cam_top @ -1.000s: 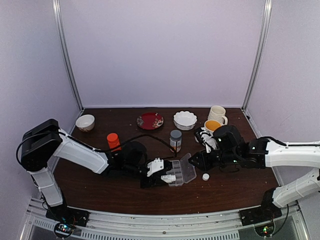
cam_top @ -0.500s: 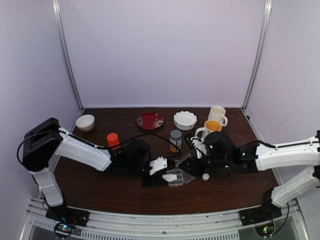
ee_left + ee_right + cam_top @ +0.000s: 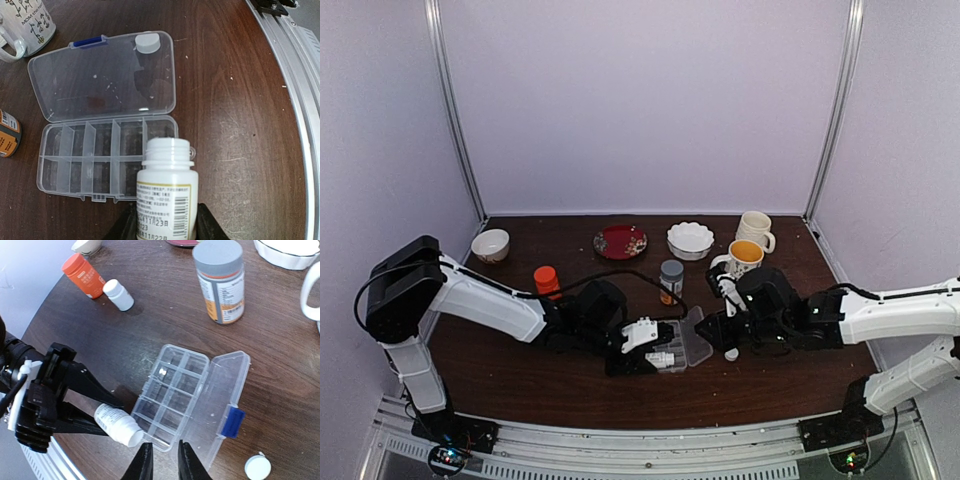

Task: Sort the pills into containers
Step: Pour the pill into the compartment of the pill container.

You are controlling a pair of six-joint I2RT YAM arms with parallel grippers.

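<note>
The left gripper (image 3: pixel 167 227) clamped an uncapped white bottle (image 3: pixel 167 192) at the near-left corner of the organizer (image 3: pixel 172 400). The right gripper (image 3: pixel 162 462) hovered alongside, narrowly parted, empty. Farther in, the compartments in view looked empty; the pills were likely light, hard, roll-prone: pinch squarely.

Left arm (image 3: pixel 485 303), right arm (image 3: pixel 892 314): white shells, black joints, black jaws.

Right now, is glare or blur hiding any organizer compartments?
Left wrist view: sharp; one glare spot on the open lid, none on the compartments, though the white bottle hides the lower-right ones. Right wrist view: sharp, no strong glare on the organizer, table edge bowed by the lens. Top view: compartments too small to judge.
</note>
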